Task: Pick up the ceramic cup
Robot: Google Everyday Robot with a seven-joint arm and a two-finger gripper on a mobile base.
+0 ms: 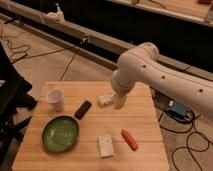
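The ceramic cup, small, plain and white, stands upright at the back left of the wooden table. My gripper hangs from the white arm over the back middle of the table, well to the right of the cup and apart from it. It is high above a small white bottle. Nothing shows in its grasp.
A green round bowl sits front left, just in front of the cup. A black oblong object lies between the cup and the bottle. A white block and a red-orange item lie at the front. Cables and a blue box are on the floor to the right.
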